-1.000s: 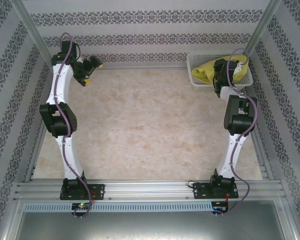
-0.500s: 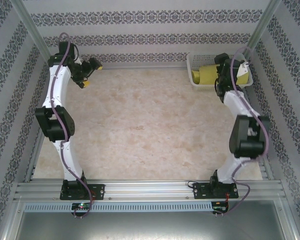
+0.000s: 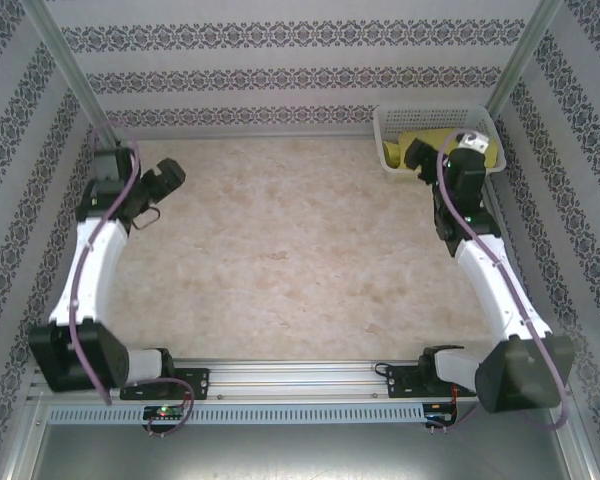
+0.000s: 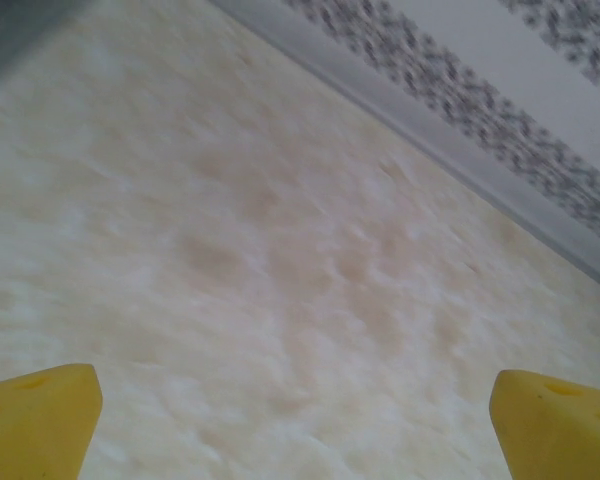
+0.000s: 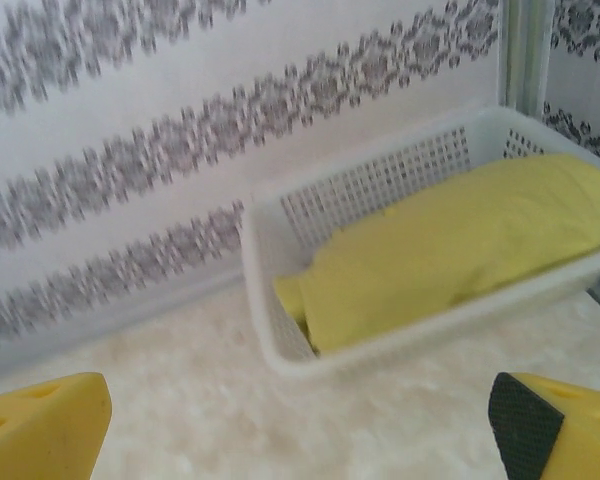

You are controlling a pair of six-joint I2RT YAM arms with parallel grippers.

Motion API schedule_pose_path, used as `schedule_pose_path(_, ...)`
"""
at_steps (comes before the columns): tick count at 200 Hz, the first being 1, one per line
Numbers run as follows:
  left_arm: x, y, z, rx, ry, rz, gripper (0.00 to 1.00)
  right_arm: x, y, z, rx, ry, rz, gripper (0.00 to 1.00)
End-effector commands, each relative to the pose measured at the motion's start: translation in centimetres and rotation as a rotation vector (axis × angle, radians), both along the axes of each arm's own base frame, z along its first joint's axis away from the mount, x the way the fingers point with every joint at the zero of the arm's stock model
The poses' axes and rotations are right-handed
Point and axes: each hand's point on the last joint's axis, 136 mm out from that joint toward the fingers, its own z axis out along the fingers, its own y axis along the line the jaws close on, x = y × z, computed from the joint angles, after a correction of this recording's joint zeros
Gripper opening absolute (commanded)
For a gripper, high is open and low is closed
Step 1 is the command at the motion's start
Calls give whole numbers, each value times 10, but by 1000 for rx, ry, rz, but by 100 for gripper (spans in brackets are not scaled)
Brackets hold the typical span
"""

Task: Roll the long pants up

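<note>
Right hand (image 5: 300,428) faces long pants (image 5: 460,250) lying in basket (image 5: 370,185).

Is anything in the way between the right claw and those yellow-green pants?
Yes: the long pants lie inside a white mesh basket, and its near wall stands between them and the open right gripper. The basket's top is open and the cloth bulges above the rim, so coming from above looks free.

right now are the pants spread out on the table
No, the long pants lie bundled inside the white basket.
</note>
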Motion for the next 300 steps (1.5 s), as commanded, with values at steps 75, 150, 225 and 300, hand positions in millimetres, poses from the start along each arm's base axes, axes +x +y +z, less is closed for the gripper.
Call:
schedule_pose_path(75, -25, 35, -87, 386, -218, 75, 100, -22, -21, -138, -313, 72, -26, 98)
schedule_pose_path(150, 3, -1, -130, 387, -233, -177, 100, -5, -6, -171, -323, 20, 45, 98)
schedule_pose_path(225, 32, -43, -164, 475, -194, -350, 100, -6, -15, -182, -300, 21, 9, 98)
schedule_pose_path(300, 31, -43, -167, 471, -168, -353, 100, -6, -14, -182, -302, 20, 9, 98)
